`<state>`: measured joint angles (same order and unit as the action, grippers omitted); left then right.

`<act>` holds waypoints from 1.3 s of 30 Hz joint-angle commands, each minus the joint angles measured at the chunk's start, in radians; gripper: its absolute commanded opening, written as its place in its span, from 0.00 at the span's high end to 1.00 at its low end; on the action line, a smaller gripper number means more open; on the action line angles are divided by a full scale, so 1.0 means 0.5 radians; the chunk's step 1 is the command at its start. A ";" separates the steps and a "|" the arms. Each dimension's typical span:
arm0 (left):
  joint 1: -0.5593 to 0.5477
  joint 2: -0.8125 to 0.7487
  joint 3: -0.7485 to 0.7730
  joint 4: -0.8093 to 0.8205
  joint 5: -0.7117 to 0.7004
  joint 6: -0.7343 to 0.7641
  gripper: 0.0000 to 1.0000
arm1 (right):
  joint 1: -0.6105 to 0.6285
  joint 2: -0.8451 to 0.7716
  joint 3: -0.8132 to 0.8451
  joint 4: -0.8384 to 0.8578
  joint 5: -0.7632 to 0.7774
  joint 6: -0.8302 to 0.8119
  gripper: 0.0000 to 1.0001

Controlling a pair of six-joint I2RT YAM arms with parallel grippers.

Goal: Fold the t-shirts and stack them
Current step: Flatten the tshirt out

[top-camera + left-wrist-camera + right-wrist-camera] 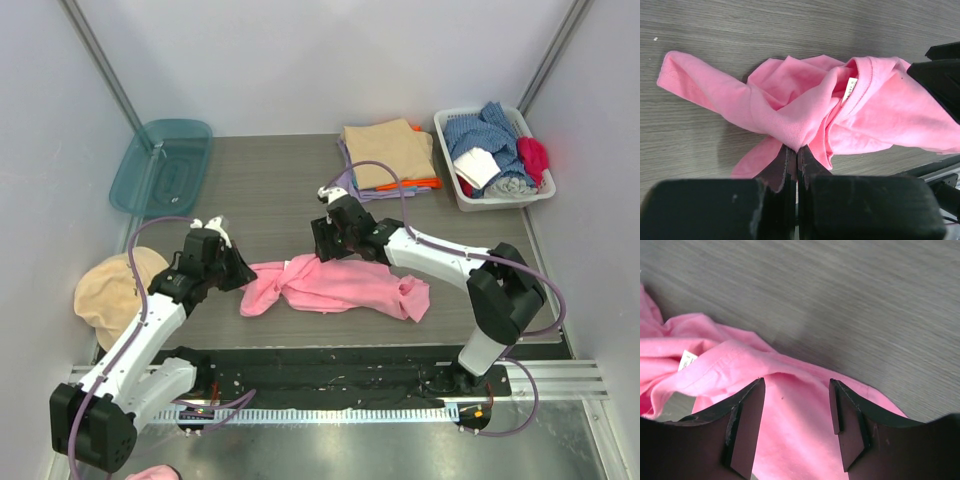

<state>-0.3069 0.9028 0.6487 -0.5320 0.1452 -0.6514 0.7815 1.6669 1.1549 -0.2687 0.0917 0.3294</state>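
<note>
A bright pink t-shirt (340, 285) lies crumpled and twisted across the middle of the table. My left gripper (238, 268) is at its left end, shut on a fold of the pink cloth (795, 135). My right gripper (325, 245) hovers over the shirt's upper middle, open, its fingers (747, 422) straddling the pink cloth (795, 430) without pinching it. A white label (849, 91) shows at the collar. A stack of folded t-shirts (388, 155), tan on top with orange and lilac edges below, lies at the back right.
A white basket (470, 200) of mixed clothes stands at the back right corner. A teal plastic tub (160, 165) lies at the back left. A round tan cap (112, 290) sits at the left edge. Grey walls enclose the table.
</note>
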 commanded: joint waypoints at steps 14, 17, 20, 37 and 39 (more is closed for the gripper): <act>-0.006 -0.069 0.062 -0.034 -0.045 -0.007 1.00 | 0.002 0.096 -0.079 0.117 -0.380 -0.238 0.45; -0.006 -0.075 0.049 -0.037 -0.048 -0.007 1.00 | -0.001 0.136 -0.079 0.126 -0.395 -0.238 0.49; -0.006 -0.093 0.043 -0.050 -0.060 -0.004 1.00 | -0.001 0.148 -0.079 0.139 -0.414 -0.232 0.82; -0.006 0.081 0.813 -0.258 -0.155 0.137 1.00 | -0.001 -0.812 0.435 -0.570 0.132 -0.245 0.99; -0.003 0.109 1.027 -0.298 -0.164 0.149 1.00 | 0.002 -0.906 0.500 -0.665 0.163 -0.242 0.99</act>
<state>-0.3077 0.9394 0.9760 -0.6521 0.0971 -0.6147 0.7818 1.3106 1.3037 -0.4877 0.0830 0.2283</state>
